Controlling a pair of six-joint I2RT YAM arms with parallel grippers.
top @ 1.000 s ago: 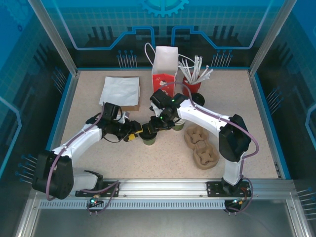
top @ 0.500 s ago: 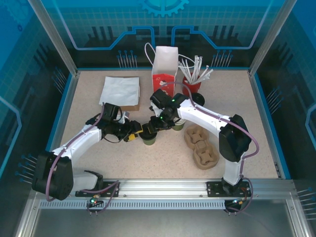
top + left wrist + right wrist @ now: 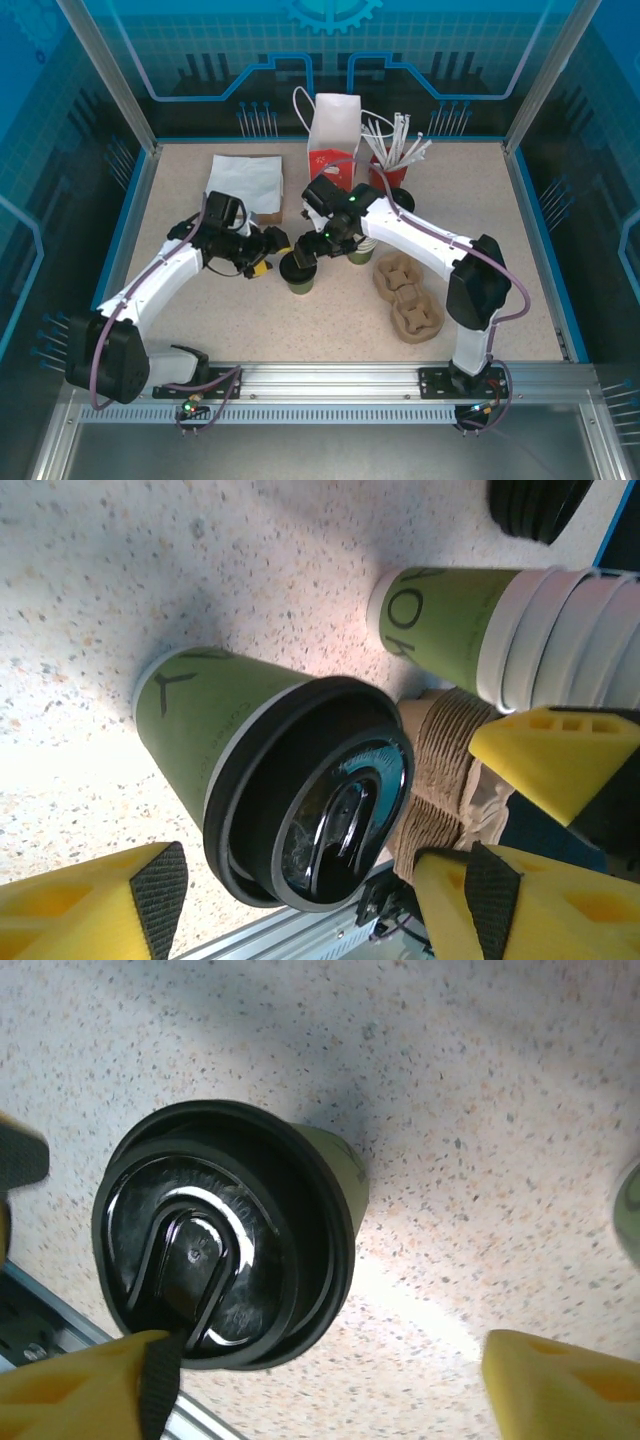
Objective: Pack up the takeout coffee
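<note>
Takeout coffee (image 3: 299,274) stands lidded, contents hidden; left gripper (image 3: 315,895) and right gripper (image 3: 330,1380) unclenched.

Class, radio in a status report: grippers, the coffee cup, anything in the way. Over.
Left gripper open, right gripper open, neither gripping. Coffee cup lidded, upright on table, unpacked. Cup stack close beside it.

Takeout coffee (image 3: 343,1175) base hidden under lid (image 3: 210,1250); cup stack (image 3: 540,610) cut off rt edge.

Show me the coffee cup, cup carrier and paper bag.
coffee cup (image 3: 215,1235): right wrist view, its black lid.
cup carrier (image 3: 405,297): top external view, its middle.
paper bag (image 3: 335,122): top external view, its white upper side.
</note>
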